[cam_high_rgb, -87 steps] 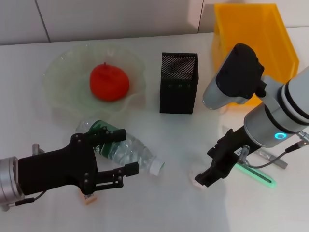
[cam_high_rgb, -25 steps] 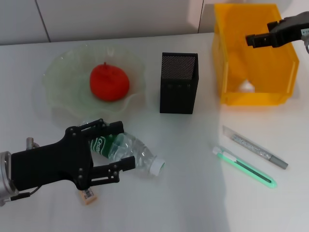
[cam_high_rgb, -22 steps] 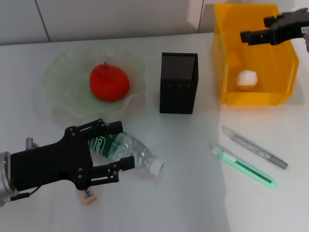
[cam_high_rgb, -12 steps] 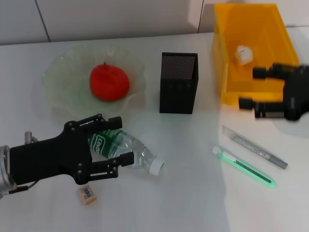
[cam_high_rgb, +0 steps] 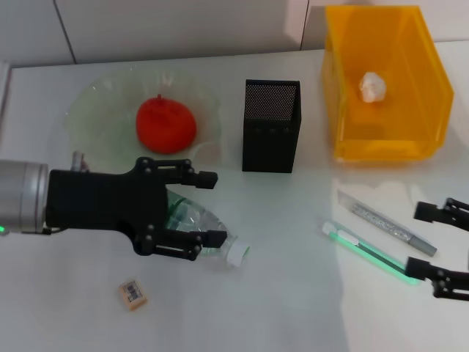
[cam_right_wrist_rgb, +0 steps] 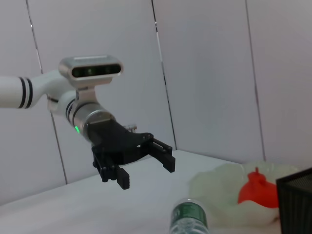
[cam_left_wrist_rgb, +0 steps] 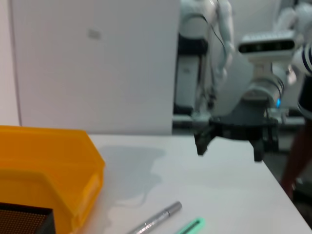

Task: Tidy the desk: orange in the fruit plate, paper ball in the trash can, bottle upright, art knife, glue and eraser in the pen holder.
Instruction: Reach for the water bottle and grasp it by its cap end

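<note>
The bottle (cam_high_rgb: 207, 224) lies on its side at front left, white cap toward the right. My left gripper (cam_high_rgb: 212, 208) is open and is held well above its body. The orange (cam_high_rgb: 165, 125) rests in the fruit plate (cam_high_rgb: 88, 110). The paper ball (cam_high_rgb: 372, 86) lies inside the trash can (cam_high_rgb: 344, 110). The pen holder (cam_high_rgb: 270, 125) stands at centre. The eraser (cam_high_rgb: 132, 292) sits near the front edge. A silver pen-shaped tool (cam_high_rgb: 386, 222) and a green stick (cam_high_rgb: 370, 253) are the art knife and glue; which is which I cannot tell. My right gripper (cam_high_rgb: 443, 248) is open by their right ends.
The left wrist view shows the trash can (cam_left_wrist_rgb: 44, 165), the pen holder's rim (cam_left_wrist_rgb: 24, 219) and the right gripper (cam_left_wrist_rgb: 229, 152) above the table. The right wrist view shows the left gripper (cam_right_wrist_rgb: 145, 171), the bottle (cam_right_wrist_rgb: 189, 219) and the orange (cam_right_wrist_rgb: 254, 191).
The right gripper carried the paper ball over the trash can and let it go, then came down to the front right by the tools. The left gripper moved only a little, above the bottle.
</note>
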`<control>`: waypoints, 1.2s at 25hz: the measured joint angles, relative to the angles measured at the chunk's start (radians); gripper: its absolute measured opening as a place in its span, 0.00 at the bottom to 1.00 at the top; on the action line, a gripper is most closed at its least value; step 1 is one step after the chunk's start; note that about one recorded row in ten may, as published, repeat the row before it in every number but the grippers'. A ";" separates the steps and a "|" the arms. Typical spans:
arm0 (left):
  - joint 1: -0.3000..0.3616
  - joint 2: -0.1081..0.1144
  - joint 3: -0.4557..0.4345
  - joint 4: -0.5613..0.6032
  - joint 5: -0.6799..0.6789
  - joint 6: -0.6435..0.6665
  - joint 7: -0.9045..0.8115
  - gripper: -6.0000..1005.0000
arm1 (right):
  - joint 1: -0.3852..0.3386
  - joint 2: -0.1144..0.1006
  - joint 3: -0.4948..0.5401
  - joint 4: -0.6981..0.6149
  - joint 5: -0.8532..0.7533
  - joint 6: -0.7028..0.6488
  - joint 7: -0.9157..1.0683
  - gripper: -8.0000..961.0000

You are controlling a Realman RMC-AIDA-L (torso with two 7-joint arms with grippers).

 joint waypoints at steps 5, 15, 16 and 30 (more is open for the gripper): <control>-0.058 0.000 0.139 0.184 0.079 -0.026 -0.098 0.77 | -0.003 -0.012 0.145 0.058 -0.130 -0.040 -0.051 0.88; -0.163 -0.008 0.480 0.347 0.238 -0.172 -0.188 0.77 | 0.007 0.012 0.205 0.092 -0.195 -0.040 -0.078 0.88; -0.174 -0.008 0.557 0.389 0.284 -0.201 -0.212 0.77 | 0.013 0.013 0.205 0.099 -0.196 -0.040 -0.075 0.88; -0.201 -0.009 0.815 0.420 0.473 -0.372 -0.258 0.77 | 0.020 0.016 0.207 0.138 -0.196 -0.047 -0.070 0.88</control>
